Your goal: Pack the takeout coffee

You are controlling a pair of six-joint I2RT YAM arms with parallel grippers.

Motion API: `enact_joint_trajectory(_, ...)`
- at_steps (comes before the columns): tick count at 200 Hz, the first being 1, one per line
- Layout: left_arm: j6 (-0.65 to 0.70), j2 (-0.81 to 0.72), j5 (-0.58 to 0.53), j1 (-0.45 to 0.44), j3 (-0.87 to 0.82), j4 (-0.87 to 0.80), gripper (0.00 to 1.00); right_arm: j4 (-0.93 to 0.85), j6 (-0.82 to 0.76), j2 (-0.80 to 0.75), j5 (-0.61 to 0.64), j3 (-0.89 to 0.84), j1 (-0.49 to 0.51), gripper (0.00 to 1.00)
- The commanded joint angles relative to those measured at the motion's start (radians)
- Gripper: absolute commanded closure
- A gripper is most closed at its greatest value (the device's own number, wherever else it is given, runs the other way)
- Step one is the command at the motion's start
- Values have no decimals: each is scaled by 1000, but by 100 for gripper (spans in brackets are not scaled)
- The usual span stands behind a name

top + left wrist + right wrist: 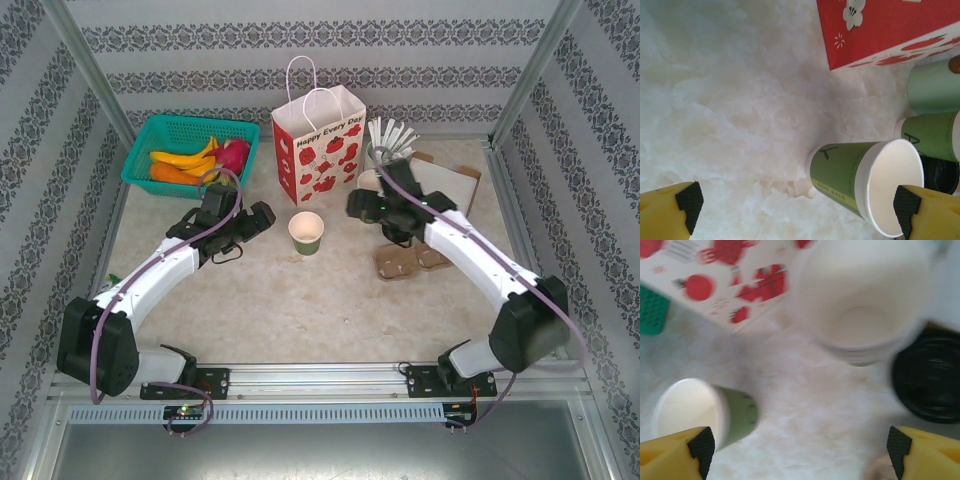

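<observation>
The takeout coffee (306,232) is a green paper cup standing open-topped in the middle of the table, in front of the red-and-white paper bag (320,150). My left gripper (262,218) is just left of it and open. In the left wrist view the cup (860,180) lies ahead of the left gripper (797,205), close to the right pad. My right gripper (355,205) hovers right of the cup, open and holding nothing. The right wrist view has the cup (690,412) at lower left of the right gripper (800,447) and a black lid (927,380) on the table at right.
A teal basket (140,160) of fruit sits back left. A holder of white sticks (385,140) and a blurred stack of cups (860,300) stand right of the bag. Brown cardboard carriers (405,260) lie under the right arm. Patterned walls close in the table.
</observation>
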Motion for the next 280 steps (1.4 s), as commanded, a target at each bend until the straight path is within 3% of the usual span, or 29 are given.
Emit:
enact_joint_trajectory(1,-51,-14,-54,-10,-9,49,0,-1,-127,-68,-78,-88,-120,10)
enact_joint_trajectory(34,-83,5,-64,-25,-11,102,0,7,-217,-69,-199,-115,-267,17)
enact_joint_trajectory(74,-96,22,-79,-45,8,86,0,-11,-120,20,-121,-94,-352,22)
enact_joint_trajectory(99,-120,44,-78,-49,20,80,0,19,-129,99,-134,-93,-391,27)
enact_joint_trajectory(153,-133,99,-96,-60,65,48,0,1,-231,250,-171,-9,-392,35)
enact_joint_trajectory(207,-124,149,-88,-70,119,-2,0,-35,-242,348,-111,61,-378,53)
enact_joint_trajectory(280,-129,205,-77,-70,163,-39,0,-67,-261,413,-5,112,-327,63)
